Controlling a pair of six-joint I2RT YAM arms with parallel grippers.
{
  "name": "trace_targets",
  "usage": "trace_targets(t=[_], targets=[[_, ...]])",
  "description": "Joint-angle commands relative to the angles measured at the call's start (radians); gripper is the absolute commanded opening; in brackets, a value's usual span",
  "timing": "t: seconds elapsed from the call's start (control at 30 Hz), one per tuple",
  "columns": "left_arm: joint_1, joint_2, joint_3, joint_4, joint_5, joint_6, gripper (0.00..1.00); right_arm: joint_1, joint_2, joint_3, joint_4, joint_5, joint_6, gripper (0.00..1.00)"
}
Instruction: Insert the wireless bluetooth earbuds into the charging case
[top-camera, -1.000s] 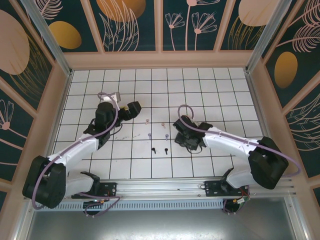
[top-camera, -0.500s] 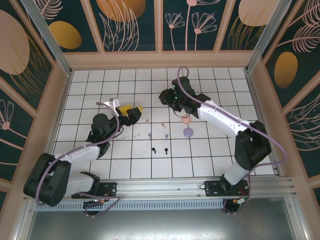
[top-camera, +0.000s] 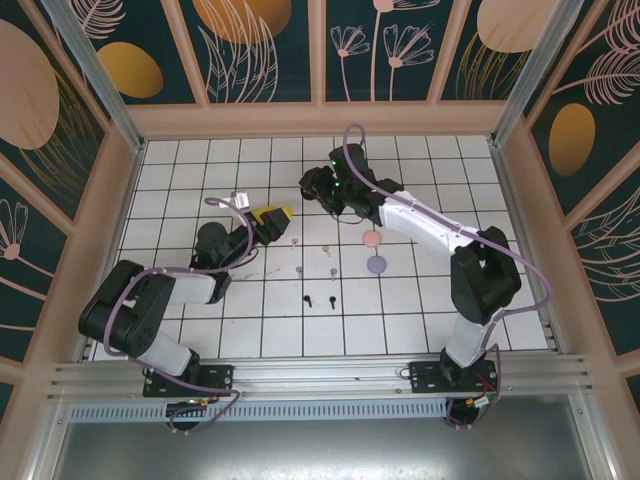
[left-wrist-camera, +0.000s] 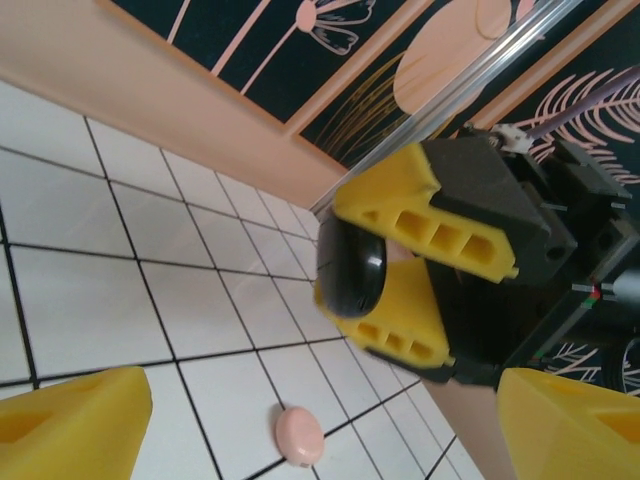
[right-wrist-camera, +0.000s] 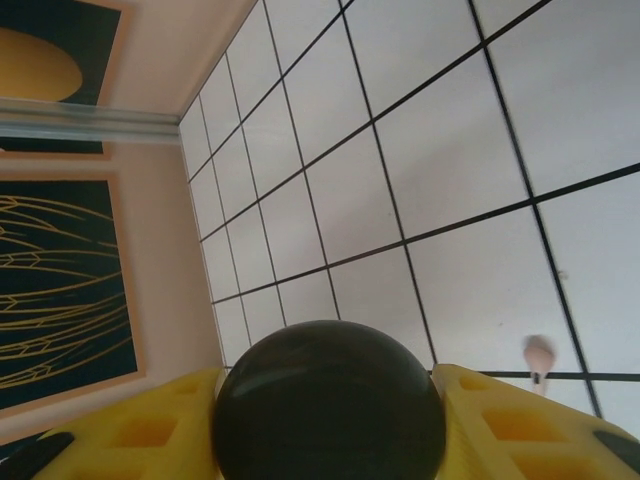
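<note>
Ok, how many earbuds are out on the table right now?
6, loose on the tiles between the arms: pink earbuds farthest from the bases, purple earbuds in the middle, black earbuds nearest. More could sit hidden under an arm.

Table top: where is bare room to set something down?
Free: the tiles between the right arm and the right wall, and the near row between the black earbuds and the front rail. Crowded: the middle, around the earbuds, pink disc, purple disc, left gripper and right gripper.
</note>
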Motion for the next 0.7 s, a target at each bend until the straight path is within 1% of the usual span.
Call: trace_targets(t=[0.0, 0.1, 0.33, 0.67], targets=[[-0.011, 0.037, 0.056, 0.076, 0.019, -0.013, 0.86, 0.027, 0.038, 0.073, -0.008, 0.002, 0.025, 0.33], [-0.017, 0.067, 0.082, 0.067, 0.025, -0.006, 0.82, 0.04, 0.062, 0.107, -0.018, 0.002, 0.025, 0.33], [-0.019, 0.116, 0.119, 0.051, 0.025, 0.012, 0.7, 0.053, 0.075, 0.139, -0.04, 0.013, 0.017, 0.33], [-0.019, 0.146, 0.166, 0.043, 0.0, 0.021, 0.62, 0.064, 0.078, 0.13, -0.039, 0.014, 0.019, 0.33]])
